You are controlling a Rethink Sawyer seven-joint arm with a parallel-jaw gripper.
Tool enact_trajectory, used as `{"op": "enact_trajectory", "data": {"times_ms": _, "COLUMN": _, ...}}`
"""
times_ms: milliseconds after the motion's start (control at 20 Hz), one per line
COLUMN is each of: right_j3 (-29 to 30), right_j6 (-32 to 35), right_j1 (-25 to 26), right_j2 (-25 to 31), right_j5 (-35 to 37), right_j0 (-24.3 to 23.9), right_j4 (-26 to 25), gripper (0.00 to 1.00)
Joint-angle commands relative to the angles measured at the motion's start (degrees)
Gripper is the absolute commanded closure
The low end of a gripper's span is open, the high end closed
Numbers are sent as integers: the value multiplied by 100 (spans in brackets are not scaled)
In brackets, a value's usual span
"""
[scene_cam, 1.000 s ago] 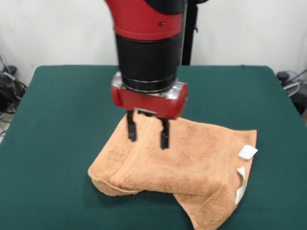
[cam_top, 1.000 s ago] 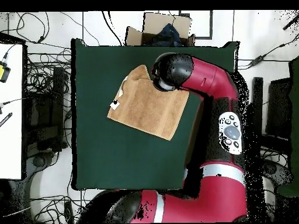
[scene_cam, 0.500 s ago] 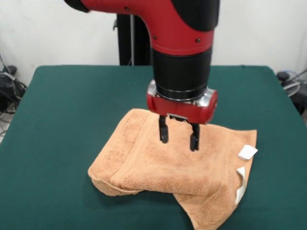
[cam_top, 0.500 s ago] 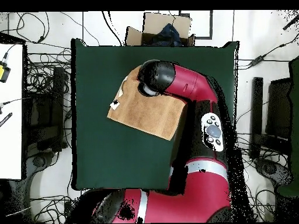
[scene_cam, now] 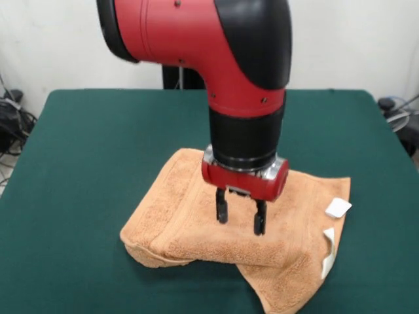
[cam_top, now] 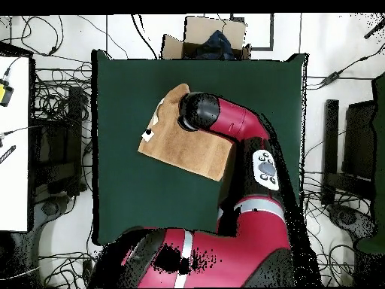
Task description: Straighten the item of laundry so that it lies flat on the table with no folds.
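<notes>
Lowered since before, open fingers (scene_cam: 259,224) hover over folded towel (scene_cam: 196,229).

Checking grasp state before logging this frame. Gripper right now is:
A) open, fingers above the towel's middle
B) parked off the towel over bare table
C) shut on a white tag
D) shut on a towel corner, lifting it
A: in the front view the gripper has its two fingers apart with nothing between them, poised over the middle of the folded towel; the white tags lie untouched at the towel's edge.
</notes>
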Motion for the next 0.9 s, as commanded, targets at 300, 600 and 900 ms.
{"op": "enact_trajectory", "data": {"times_ms": 300, "right_j3": 855, "right_j6": 1303, "right_j1": 1080, "right_j2": 494, "right_j5": -1007, "right_j0": -196, "right_j4": 480, "gripper": 0}}
{"op": "enact_trajectory", "data": {"times_ms": 600, "right_j3": 935, "right_j6": 1254, "right_j1": 1382, "right_j2": 758, "right_j5": -1494, "right_j0": -320, "right_j4": 628, "gripper": 0}}
{"op": "enact_trajectory", "data": {"times_ms": 900, "right_j3": 1087, "right_j6": 1184, "right_j1": 1512, "right_j2": 1086, "right_j5": -1554, "right_j0": -489, "right_j4": 769, "gripper": 0}}
